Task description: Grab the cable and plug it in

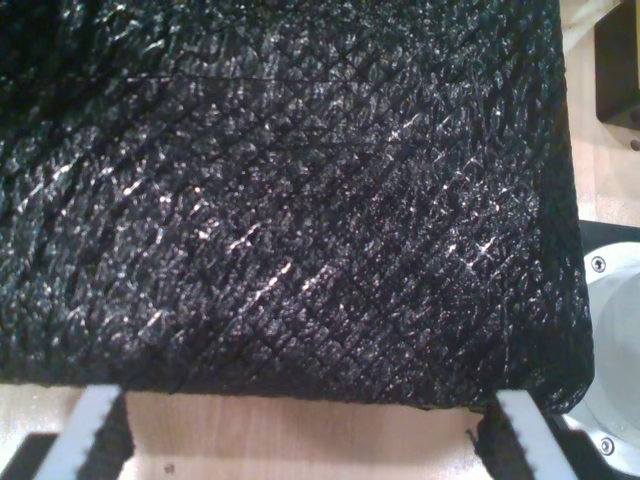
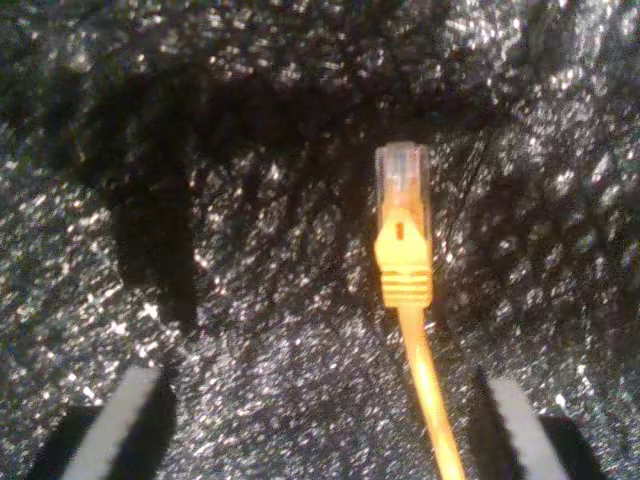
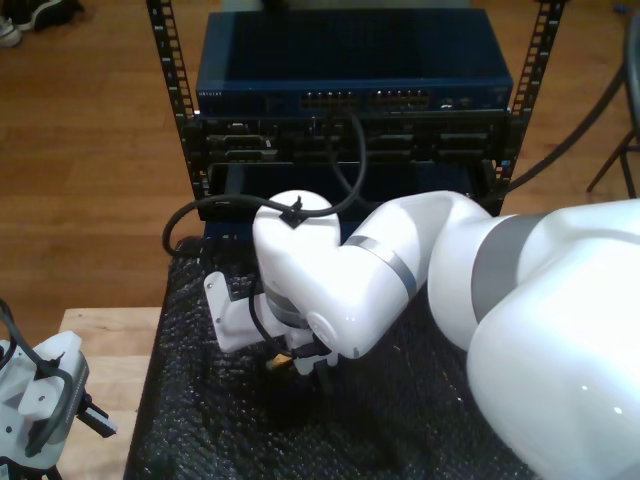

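The yellow-orange cable (image 2: 428, 390) lies on the black mat (image 2: 230, 300), its clear plug (image 2: 402, 178) pointing away from my second gripper (image 2: 320, 435). That gripper is open. Its fingertips (image 2: 115, 430) straddle the cable without touching it, and the cable runs nearer one finger. In the exterior view the big white second arm (image 3: 340, 280) bends low over the mat (image 3: 200, 430), with a speck of the yellow cable (image 3: 278, 362) at its gripper. My first gripper (image 1: 310, 440) is open and holds nothing, over the wooden table (image 1: 300, 430) at the mat's edge (image 1: 300, 250).
A network rack (image 3: 350, 100) with rows of ports stands behind the mat. A thick black arm cable (image 3: 350, 170) loops in front of it. The first arm (image 3: 40, 395) sits at the exterior view's lower left. A white round base (image 1: 615, 330) lies beside the mat.
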Controlling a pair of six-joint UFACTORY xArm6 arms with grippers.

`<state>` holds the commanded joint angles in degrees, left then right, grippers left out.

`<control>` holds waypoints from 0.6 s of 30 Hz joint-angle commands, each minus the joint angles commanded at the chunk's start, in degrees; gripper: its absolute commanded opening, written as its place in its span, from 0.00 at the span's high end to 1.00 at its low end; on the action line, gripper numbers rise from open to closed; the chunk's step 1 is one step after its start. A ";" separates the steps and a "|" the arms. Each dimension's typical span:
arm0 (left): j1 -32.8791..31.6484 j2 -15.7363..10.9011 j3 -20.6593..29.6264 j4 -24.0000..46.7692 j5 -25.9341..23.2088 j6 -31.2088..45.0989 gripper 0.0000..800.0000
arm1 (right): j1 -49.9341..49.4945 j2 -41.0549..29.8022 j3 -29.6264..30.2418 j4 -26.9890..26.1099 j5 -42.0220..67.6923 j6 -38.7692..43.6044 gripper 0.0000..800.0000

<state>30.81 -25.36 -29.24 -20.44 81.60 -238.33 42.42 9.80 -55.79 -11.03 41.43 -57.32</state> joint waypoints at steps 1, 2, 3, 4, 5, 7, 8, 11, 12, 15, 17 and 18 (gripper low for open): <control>0.00 0.00 0.09 0.00 0.00 0.00 0.00 | 0.00 0.26 0.00 0.00 -0.18 0.00 0.16; 0.00 0.00 0.09 0.00 0.00 0.00 0.00 | 0.00 0.44 -0.09 -0.09 -0.18 0.00 0.17; 0.00 0.00 0.09 0.00 0.00 0.00 0.00 | 0.00 0.44 -0.09 -0.09 -0.26 0.00 0.18; 0.00 0.00 0.09 0.00 0.00 0.00 0.00 | 0.09 0.44 -0.18 -0.09 -0.26 0.00 0.20; 0.00 0.00 0.09 0.00 0.00 0.00 0.00 | 0.18 0.53 -0.26 -0.09 -0.35 0.00 0.23; 0.00 0.00 0.09 0.00 0.00 0.00 0.00 | 0.26 0.79 -0.44 -0.09 -0.79 0.00 0.25; 0.00 0.00 0.09 0.00 0.00 0.00 0.00 | 0.26 0.88 -0.44 -0.09 -1.41 0.00 0.26; 0.00 0.00 0.09 0.00 0.00 0.00 0.00 | 0.18 0.97 -0.09 -0.18 -3.52 -0.09 0.32; 0.00 0.00 0.09 0.00 0.00 0.00 0.00 | 0.18 0.97 0.00 -0.18 -4.04 -0.09 0.34; 0.00 0.00 0.09 0.00 0.09 0.00 0.00 | 0.26 0.97 0.00 -0.18 -4.75 -0.09 0.36; 0.00 0.00 0.09 0.00 0.09 0.00 0.00 | 0.35 0.97 0.00 -0.18 -4.75 -0.09 0.40; 0.00 0.00 0.09 0.00 0.09 0.00 0.00 | 0.26 0.97 0.00 -0.18 -4.84 -0.09 0.40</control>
<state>30.81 -25.36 -29.15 -20.44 81.69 -238.33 42.68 10.77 -55.79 -11.21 36.59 -57.41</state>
